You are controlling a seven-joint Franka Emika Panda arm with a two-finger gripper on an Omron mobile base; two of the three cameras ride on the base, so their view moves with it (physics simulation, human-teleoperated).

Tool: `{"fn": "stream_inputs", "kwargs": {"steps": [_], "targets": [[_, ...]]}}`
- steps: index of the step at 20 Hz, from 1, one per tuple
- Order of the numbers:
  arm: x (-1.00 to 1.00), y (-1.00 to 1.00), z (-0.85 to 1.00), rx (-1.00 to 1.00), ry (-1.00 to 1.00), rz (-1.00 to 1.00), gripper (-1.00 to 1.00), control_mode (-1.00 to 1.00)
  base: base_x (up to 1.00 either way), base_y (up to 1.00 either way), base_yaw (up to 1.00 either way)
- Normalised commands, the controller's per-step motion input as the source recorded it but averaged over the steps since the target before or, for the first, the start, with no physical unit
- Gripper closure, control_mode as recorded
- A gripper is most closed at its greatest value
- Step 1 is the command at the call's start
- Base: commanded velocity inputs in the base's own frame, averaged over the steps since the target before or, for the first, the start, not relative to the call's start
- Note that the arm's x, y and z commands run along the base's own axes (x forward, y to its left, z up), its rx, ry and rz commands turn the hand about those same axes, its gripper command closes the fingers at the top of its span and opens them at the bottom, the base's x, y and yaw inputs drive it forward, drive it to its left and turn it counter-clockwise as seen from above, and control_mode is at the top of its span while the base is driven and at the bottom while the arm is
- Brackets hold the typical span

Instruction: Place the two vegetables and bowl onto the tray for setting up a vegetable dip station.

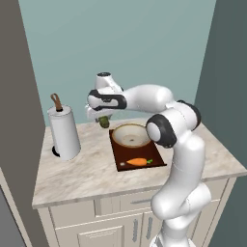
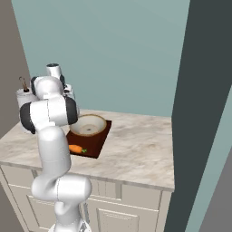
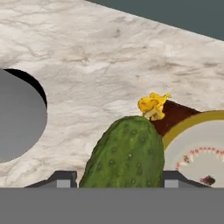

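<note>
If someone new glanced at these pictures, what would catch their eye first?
Probably the white arm's gripper holding the dark green cucumber in the air, just off the tray's far left corner. Next, the wide tan bowl at the tray's back and the orange carrot at its front. A paper towel roll stands to the left.

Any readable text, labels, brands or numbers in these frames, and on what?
None. No writing on the paper towel roll, bowl, tray, carrot, cucumber or counter. The bowl's inner marks in the hand view are pattern, not letters.
</note>
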Motion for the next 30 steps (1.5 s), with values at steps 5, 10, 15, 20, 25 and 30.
{"fn": "stream_inputs", "kwargs": {"steps": [5,10,15,20,25,30], "targets": [[-0.39,-0.19,0.29,0.03,0.00,-0.29,1.00,-1.00,0.00,0.00,0.00],[-0.40,-0.20,0.24,0.06,0.02,-0.35,1.00,-1.00,0.00,0.00,0.00],[-0.43,-0.20,0.20,0.09,0.01,-0.36,1.00,-1.00,0.00,0.00,0.00],[-0.51,-0.19,0.16,0.09,0.00,-0.31,1.00,-1.00,0.00,0.00,0.00],[-0.42,-0.23,0.02,0.01,0.00,-0.36,1.00,-1.00,0.00,0.00,0.00],[-0.36,-0.28,0.00,-0.01,0.00,-0.35,1.00,-1.00,0.00,0.00,0.00]]}}
